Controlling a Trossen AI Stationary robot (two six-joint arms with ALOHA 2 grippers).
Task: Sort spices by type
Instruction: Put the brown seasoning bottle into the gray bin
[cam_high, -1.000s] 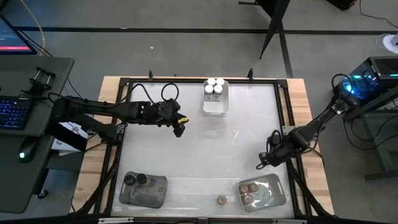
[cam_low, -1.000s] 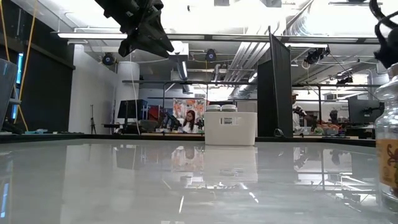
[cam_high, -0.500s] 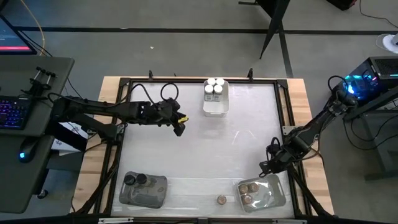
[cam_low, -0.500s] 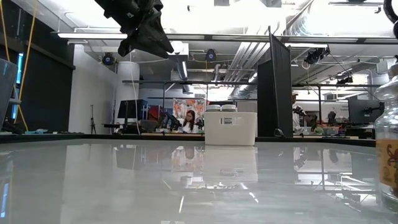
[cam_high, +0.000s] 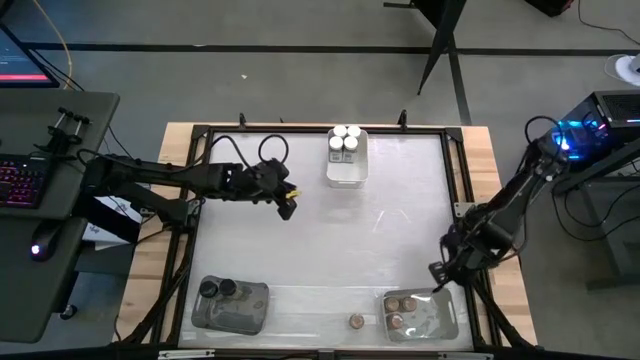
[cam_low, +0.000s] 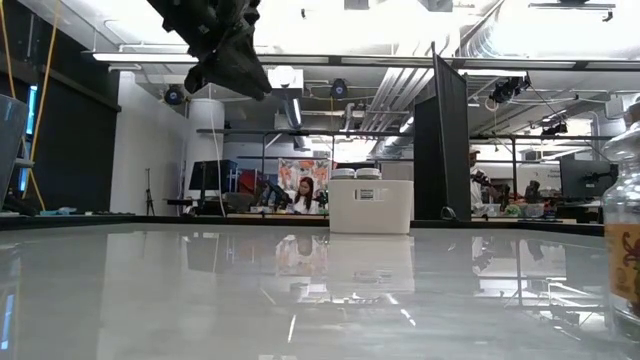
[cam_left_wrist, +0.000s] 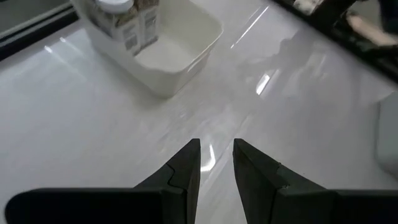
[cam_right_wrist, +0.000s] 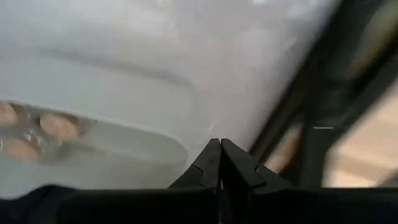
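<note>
Dark right hand (cam_right_wrist: 220, 144) shut, empty

White-topped jars (cam_high: 345, 135) far tray; black-topped (cam_high: 218, 289) near-left; brown-topped (cam_high: 398, 308) near-right, one loose (cam_high: 355, 321).

Left claw (cam_low: 222, 62) overhead; white tray (cam_low: 370, 206) far back; jar (cam_low: 624, 240) beside camera.

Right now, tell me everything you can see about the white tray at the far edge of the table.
The white tray is an opaque, rectangular plastic bin with rounded corners, sitting flat on the table's far edge, near the middle. Four white-topped jars stand upright, packed into its far end; the nearer half is bare. In the low view it shows a small label on its front wall. Neither gripper touches it.
</note>
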